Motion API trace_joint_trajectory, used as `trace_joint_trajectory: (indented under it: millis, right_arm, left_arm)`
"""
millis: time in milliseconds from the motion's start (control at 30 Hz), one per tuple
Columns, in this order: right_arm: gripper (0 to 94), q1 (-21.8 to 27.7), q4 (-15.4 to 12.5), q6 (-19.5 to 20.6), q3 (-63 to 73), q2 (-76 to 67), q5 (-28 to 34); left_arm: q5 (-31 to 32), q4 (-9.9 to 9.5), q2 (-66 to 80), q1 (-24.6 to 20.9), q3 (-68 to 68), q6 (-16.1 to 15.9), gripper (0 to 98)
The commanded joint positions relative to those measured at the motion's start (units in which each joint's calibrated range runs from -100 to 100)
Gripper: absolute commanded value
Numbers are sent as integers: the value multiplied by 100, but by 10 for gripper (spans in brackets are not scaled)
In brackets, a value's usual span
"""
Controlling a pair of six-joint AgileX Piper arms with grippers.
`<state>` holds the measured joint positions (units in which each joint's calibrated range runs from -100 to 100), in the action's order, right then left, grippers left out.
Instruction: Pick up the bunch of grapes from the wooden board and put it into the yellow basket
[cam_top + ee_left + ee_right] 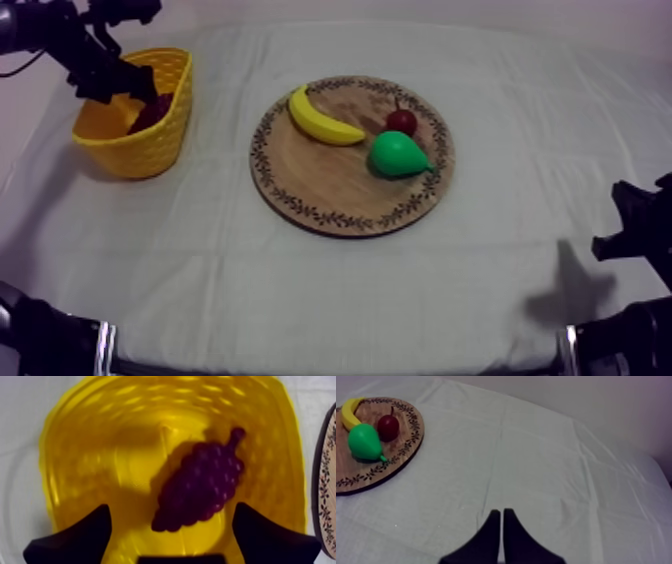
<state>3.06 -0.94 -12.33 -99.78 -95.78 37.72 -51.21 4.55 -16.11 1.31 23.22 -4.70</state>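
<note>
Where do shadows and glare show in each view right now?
Top view: a soft dark shadow lies on the cloth at lower right. Left wrist view: bright glare streaks the yellow basket wall; the bunch of grapes casts a shadow on its floor. Right wrist view: even light, faint crease shadows across the cloth.
</note>
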Motion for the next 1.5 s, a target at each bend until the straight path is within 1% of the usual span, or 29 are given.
trace_joint_trajectory:
  millis: [0,167,500,700,867,1267,1467]
  right_arm:
    - [3,1,-1,-1,1,2,2]
    - [3,1,-1,-1,1,2,2]
    - [3,1,-1,-1,1,2,2]
    - [3,1,-1,-1,1,2,2]
    - [3,1,-1,-1,1,2,2]
    - [3,1,-1,-1,1,2,2]
    - [3,1,-1,-1,1,2,2]
  left_arm:
    - [7,0,184,-4,102,4,903]
    - [79,5,870,8,565,67,815]
    - [448,6,2677,107,2104,147,522]
    - [697,-7,3810,139,3133,225,392]
    - [868,-18,4823,146,3976,294,314]
    - [1390,-36,7163,311,5853,376,171]
    - [1459,-185,8209,510,6480,547,134]
